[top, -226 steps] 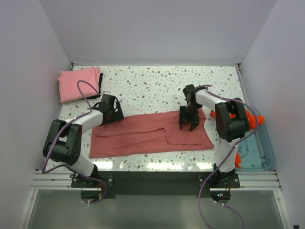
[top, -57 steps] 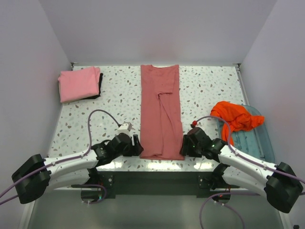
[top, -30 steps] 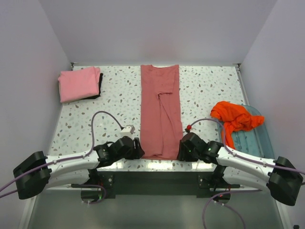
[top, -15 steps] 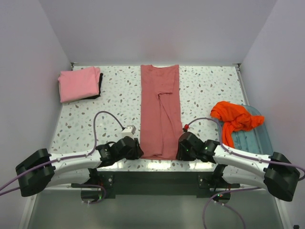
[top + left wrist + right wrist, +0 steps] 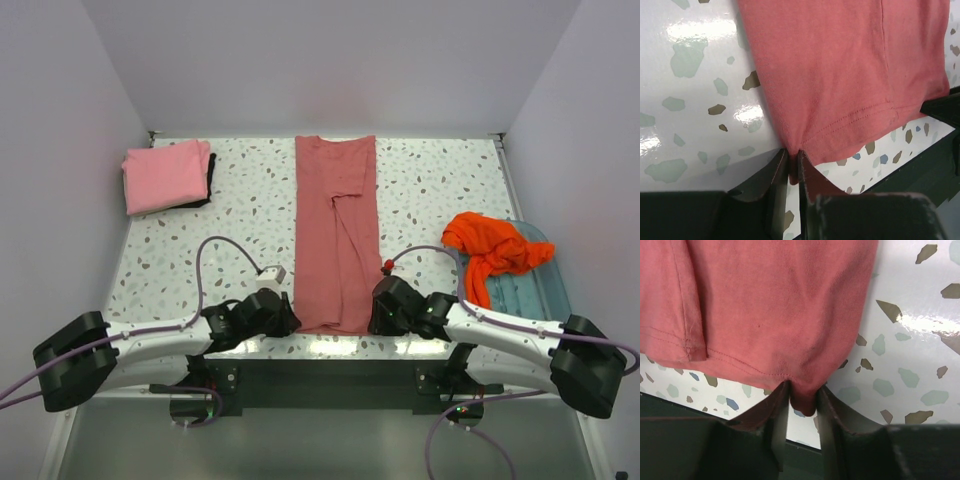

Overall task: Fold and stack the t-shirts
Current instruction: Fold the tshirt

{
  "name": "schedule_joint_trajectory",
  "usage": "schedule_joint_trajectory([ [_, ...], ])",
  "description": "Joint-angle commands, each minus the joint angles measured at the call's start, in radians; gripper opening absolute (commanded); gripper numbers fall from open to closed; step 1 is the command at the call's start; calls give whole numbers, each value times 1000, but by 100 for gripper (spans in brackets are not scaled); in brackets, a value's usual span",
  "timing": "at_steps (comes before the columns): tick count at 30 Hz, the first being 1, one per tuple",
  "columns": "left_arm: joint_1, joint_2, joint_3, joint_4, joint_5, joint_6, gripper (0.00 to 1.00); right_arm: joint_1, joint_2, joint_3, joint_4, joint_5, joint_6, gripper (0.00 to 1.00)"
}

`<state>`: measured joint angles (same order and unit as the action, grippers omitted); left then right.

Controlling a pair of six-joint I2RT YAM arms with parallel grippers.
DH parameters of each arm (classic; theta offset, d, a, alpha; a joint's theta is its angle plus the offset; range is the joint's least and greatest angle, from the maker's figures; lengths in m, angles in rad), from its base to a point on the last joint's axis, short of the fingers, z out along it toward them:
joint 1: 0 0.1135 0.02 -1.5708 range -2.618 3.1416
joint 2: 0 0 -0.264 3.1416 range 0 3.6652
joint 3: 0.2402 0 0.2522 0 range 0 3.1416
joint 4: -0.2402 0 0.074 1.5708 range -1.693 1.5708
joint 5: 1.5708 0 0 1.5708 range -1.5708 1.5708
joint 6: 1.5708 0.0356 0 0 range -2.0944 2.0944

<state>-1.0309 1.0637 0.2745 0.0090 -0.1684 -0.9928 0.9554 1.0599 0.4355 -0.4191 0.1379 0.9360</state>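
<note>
the rose-red t-shirt lies flat on the speckled table, folded into one long narrow strip that runs from the far edge of the table to the near one. its stitched hem is at the near end.

the left gripper sits low at the near left corner of this shirt. in the left wrist view its two fingers are pressed almost together, with a small pinch of the hem corner caught between them. the right gripper sits at the near right corner of the same shirt. in the right wrist view its fingers stand a little wider but clamp a bunched tuck of the hem, so both grippers grip the rose-red cloth. between the two corners the hem lies on the table, and a second folded layer shows along it.

the pink t-shirt lies folded in a square, well apart to the left of the rose-red shirt's far end. the orange t-shirt is a crumpled heap well apart to the right of the rose-red shirt's middle, draped over the far end of the pale blue tray.
</note>
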Motion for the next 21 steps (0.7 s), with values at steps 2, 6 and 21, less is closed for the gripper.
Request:
schedule_joint_trajectory([
  [2,-11,24,-57,-38,46,2,14,6,28,-17,-3,26,12,28],
  [6,-11,-4,-46,-81,35,5,0,6,17,-14,-13,25,6,15],
  [21,-21,-245,-57,-165,115,40,0,34,-138,20,-202,-9,-9,0],
])
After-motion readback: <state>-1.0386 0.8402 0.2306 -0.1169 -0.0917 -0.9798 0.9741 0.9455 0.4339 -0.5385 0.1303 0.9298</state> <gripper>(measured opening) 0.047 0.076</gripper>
